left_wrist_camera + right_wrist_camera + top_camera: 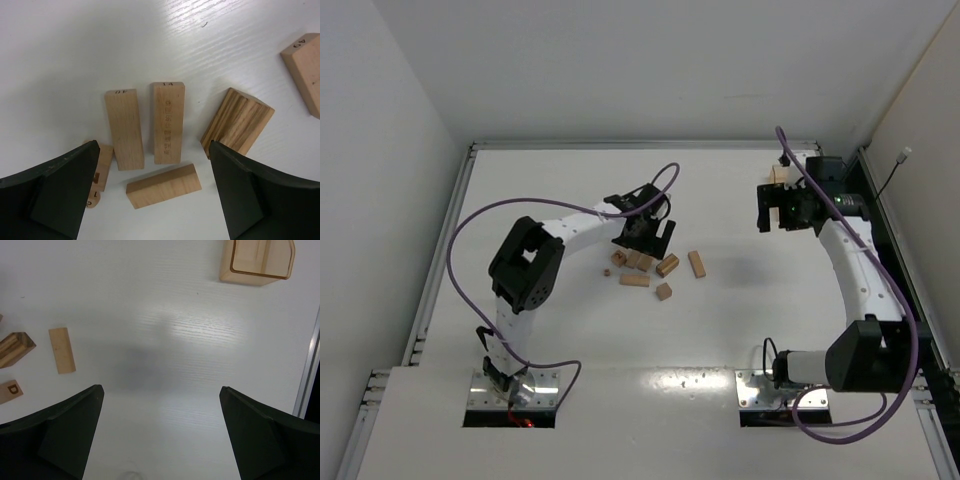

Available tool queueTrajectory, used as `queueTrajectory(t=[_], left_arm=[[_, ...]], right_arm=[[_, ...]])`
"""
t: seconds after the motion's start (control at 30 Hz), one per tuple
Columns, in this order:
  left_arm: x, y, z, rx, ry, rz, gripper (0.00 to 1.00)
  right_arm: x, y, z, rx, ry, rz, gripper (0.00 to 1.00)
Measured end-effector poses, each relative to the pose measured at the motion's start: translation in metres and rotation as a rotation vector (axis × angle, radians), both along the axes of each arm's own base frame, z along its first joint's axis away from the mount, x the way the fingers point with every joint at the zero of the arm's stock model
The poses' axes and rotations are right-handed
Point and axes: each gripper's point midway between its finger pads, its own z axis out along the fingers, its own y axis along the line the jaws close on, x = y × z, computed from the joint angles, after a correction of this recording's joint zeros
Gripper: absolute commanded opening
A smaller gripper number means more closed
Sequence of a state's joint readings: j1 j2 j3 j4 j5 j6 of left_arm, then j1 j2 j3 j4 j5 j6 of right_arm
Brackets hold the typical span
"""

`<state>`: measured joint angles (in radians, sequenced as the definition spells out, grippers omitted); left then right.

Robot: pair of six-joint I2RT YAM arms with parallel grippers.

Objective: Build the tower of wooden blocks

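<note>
Several light-tan wood blocks lie loose and flat in the middle of the table (520, 180); no stack stands among them. My left gripper (650, 238) hovers open just over the cluster. In the left wrist view its open jaws (152, 150) straddle a bar lying on its edge (163, 186), with two flat bars (124, 129) (168, 122) beyond it, a striped block (237, 122) on the right and a small lettered block (102, 167) by the left finger. My right gripper (772, 210) is open and empty at the far right, above bare table (161, 390).
A translucent amber tray (780, 175) sits at the far right, also in the right wrist view (257, 260). A separate bar (697, 263) and a cube (664, 291) lie right of the cluster. The table's raised rail (885, 230) runs along the right edge.
</note>
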<state>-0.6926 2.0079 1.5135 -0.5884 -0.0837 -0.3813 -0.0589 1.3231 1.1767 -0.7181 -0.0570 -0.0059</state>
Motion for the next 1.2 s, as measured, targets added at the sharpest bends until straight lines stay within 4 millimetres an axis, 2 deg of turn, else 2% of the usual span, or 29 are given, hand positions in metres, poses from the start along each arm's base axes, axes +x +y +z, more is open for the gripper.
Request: queueTrajectory(t=[0.23,0.33,0.5,0.6,0.73,0.8,0.83,0.87,0.93,1.2], left_arm=[[-0.001,0.001,-0.025,0.037,0.047,0.005,0.87],[-0.001,0.003,-0.033,0.054,0.053,0.015,0.82],[0.003,0.003,-0.036,0.061,0.051,0.034,0.65],[0.003,0.003,-0.036,0.060,0.051,0.037,0.59],[0.002,0.001,-0.037,0.050,0.056,0.044,0.39],[0.002,-0.001,-0.037,0.045,0.058,0.043,0.27],[0.003,-0.002,-0.037,0.045,0.060,0.046,0.20],[0.005,-0.003,-0.037,0.045,0.060,0.048,0.07],[0.011,-0.008,-0.037,0.044,0.057,0.053,0.00],[0.058,-0.031,-0.030,0.014,-0.001,0.163,0.00]], right_arm=[[-0.001,-0.006,0.000,0.037,0.001,-0.035,0.99],[-0.001,-0.007,0.000,0.057,0.000,-0.047,0.99],[-0.001,-0.008,0.000,0.079,0.000,-0.060,0.99],[-0.001,-0.009,0.000,0.088,0.002,-0.067,0.99],[-0.001,-0.010,0.000,0.098,0.003,-0.072,0.99],[-0.001,-0.010,0.000,0.103,0.003,-0.074,0.99],[-0.001,-0.011,0.000,0.105,0.003,-0.076,0.99],[-0.001,-0.011,0.000,0.106,0.003,-0.076,0.99],[-0.001,-0.012,0.000,0.107,0.002,-0.080,0.99],[-0.001,-0.011,0.000,0.141,0.005,-0.114,0.98]])
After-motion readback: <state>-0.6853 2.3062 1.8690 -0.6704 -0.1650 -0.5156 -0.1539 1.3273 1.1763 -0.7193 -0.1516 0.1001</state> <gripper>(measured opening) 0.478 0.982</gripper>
